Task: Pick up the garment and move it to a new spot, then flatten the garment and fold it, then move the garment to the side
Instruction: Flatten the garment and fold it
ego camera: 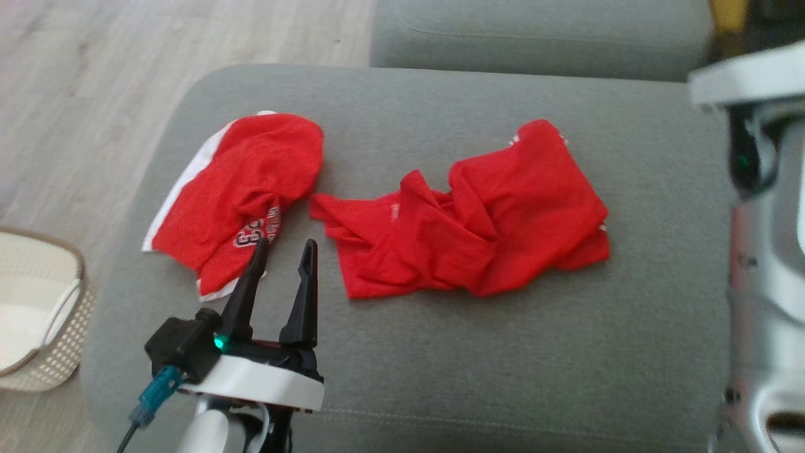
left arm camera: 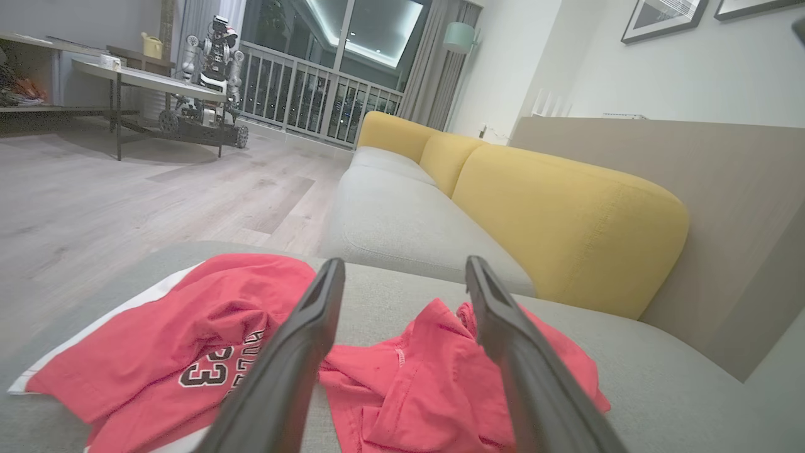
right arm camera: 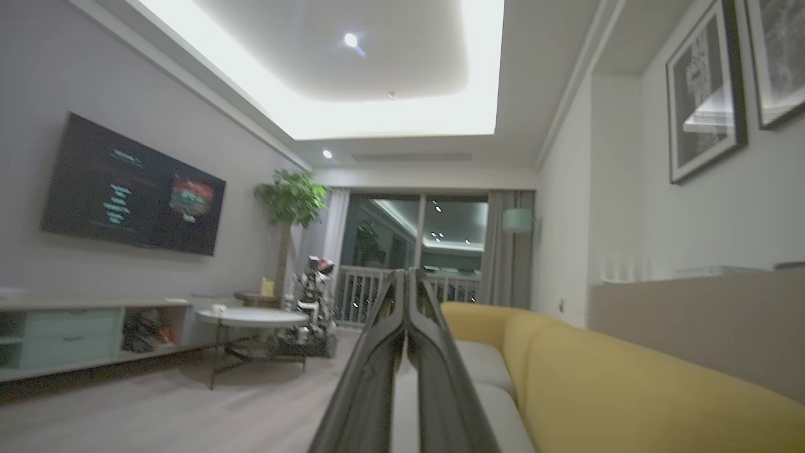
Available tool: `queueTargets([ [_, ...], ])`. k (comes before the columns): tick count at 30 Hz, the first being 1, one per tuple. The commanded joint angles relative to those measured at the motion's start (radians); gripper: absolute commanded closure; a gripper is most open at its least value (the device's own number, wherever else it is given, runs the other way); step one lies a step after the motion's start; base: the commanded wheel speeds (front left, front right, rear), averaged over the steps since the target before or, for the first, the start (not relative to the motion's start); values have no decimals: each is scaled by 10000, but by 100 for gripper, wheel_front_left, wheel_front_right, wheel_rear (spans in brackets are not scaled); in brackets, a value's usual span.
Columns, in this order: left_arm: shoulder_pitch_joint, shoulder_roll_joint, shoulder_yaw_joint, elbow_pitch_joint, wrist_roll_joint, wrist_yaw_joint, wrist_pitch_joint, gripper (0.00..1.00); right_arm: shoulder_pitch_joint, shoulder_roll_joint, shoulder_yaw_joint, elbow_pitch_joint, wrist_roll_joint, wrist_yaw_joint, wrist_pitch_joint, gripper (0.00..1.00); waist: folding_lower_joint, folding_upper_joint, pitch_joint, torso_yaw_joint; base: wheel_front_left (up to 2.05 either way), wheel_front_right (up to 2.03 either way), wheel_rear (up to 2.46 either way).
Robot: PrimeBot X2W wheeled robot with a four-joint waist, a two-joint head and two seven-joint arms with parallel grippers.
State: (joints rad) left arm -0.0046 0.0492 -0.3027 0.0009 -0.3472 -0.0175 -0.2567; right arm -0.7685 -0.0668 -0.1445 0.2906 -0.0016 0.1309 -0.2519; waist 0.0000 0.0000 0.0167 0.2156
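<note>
Two red garments lie on the grey sofa seat (ego camera: 503, 352). The left garment (ego camera: 239, 189) has white trim and a "23" print; the right garment (ego camera: 484, 226) is plain red and crumpled. My left gripper (ego camera: 285, 245) hovers open just in front of the gap between them, one finger over the printed garment's near edge, nothing held. In the left wrist view the printed garment (left arm camera: 176, 346) and the plain one (left arm camera: 427, 377) lie below the spread left gripper (left arm camera: 404, 264). My right gripper (right arm camera: 405, 274) is shut and empty, raised and pointing across the room. The pale right arm (ego camera: 764, 251) stands at the right edge.
A white woven basket (ego camera: 38, 308) sits on the wood floor left of the seat. A second grey seat (ego camera: 541, 31) lies beyond. Yellow back cushions (left arm camera: 566, 214) run along the right. Another robot (left arm camera: 210, 69) stands by a table far off.
</note>
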Motion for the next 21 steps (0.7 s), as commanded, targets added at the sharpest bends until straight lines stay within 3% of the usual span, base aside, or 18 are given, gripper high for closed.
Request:
queueTargets([
  [1,-359,10,385,-367,40,2,-51,0,322,12,-29,-106,-292,-2,262,100,0,0,99,-210,0,0,0],
  [10,-500,10,522,-395,101,30,-51,0,2593,34,10,-434,25,-2,617,100,0,0,188,-602,0,0,0],
  [16,-455,10,830,-322,229,18,-51,0,4527,140,945,-1051,624,-2,489,100,0,0,79,-761,0,0,0],
  [17,-412,10,859,-262,247,14,-51,0,4861,148,1109,-1135,664,-2,460,87,0,0,66,-773,0,0,0],
  [18,-362,10,867,-173,273,6,-51,0,5185,154,1235,-1205,699,-2,424,60,0,0,53,-783,0,0,0],
  [19,-306,10,854,-53,305,-13,-51,0,5498,158,1314,-1248,807,-2,370,0,0,0,39,-785,0,0,0],
  [21,-190,10,814,297,463,33,-51,0,6088,161,1515,-1190,983,-2,307,0,0,0,12,-776,0,0,0],
])
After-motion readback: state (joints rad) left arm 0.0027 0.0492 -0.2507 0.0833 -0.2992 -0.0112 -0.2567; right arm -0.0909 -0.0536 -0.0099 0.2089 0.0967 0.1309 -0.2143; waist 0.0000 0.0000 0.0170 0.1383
